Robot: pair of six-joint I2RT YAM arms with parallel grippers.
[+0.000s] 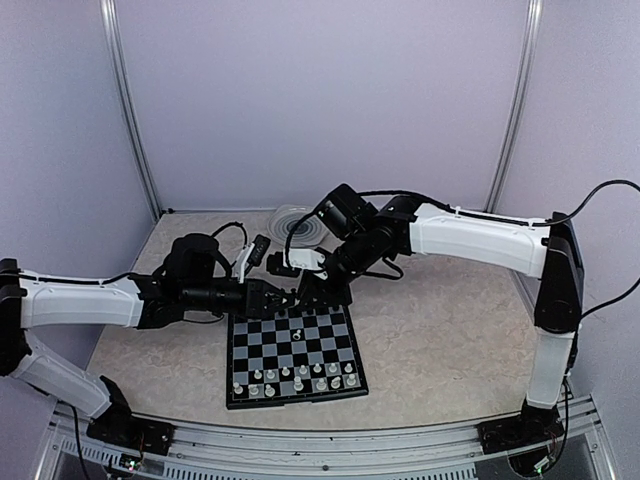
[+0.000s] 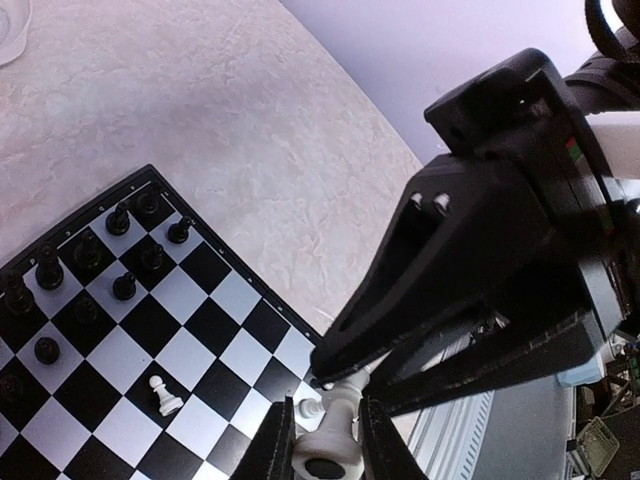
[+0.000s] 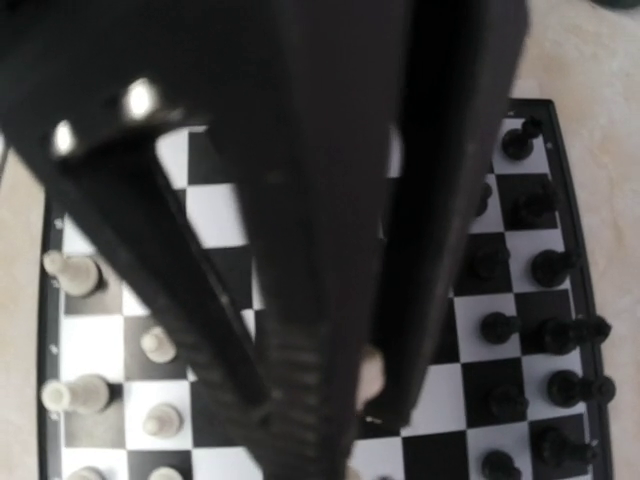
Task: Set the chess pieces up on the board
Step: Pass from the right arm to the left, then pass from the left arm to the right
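Tabletop (image 1: 440, 330), 12 o'clock of board (image 1: 293, 355): left gripper (image 2: 328, 415) pinches a white piece (image 2: 325, 448); right gripper (image 3: 365, 390), we cannot tell; a tug-of-war could drop it.

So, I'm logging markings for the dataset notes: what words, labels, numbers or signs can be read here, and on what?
No text can be read in any view.
The board: its border shows only pale dots, no letters or numbers.
Small pale object at the lower right of the left wrist view: too blurred to tell whether it carries print.
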